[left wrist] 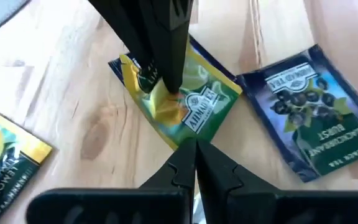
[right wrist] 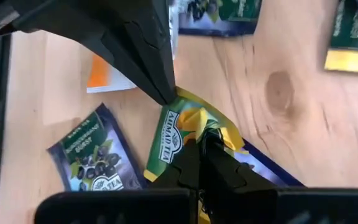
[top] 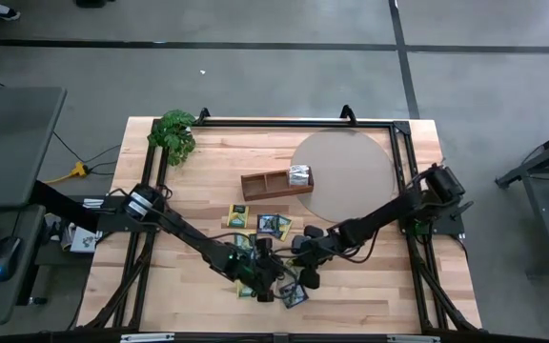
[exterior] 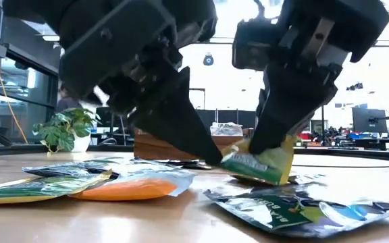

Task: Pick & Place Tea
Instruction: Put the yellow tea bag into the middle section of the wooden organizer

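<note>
Several tea sachets lie flat on the wooden table between the two arms [top: 270, 227]. My right gripper [right wrist: 204, 144] is shut on a yellow-green sachet [left wrist: 201, 99], also seen in the low view [exterior: 258, 164]. My left gripper [left wrist: 195, 148] is shut, its tip at the same sachet's opposite corner. A dark blue sachet [left wrist: 309, 118] lies flat beside them, and an orange one [exterior: 127, 189] lies nearer the table's left. The brown tray [top: 260, 183] holds a silver sachet [top: 299, 174]. My right gripper pinches the yellow-green sachet at its crumpled yellow corner [right wrist: 219, 127] between both fingers, coming from above and slanting down. The sachet sits tilted, its held side raised off the table [exterior: 279, 158]. My left gripper has its shut fingertips [left wrist: 185, 155] against the sachet's opposite green corner [left wrist: 185, 134], slanting down from the table's left.
A leafy plant [top: 174, 133] stands at the far left corner. A round grey mat [top: 351, 171] lies right of the tray. A black frame [top: 294, 122] runs along the table's edges. Bare wood lies near the table's near left corner [top: 160, 286].
</note>
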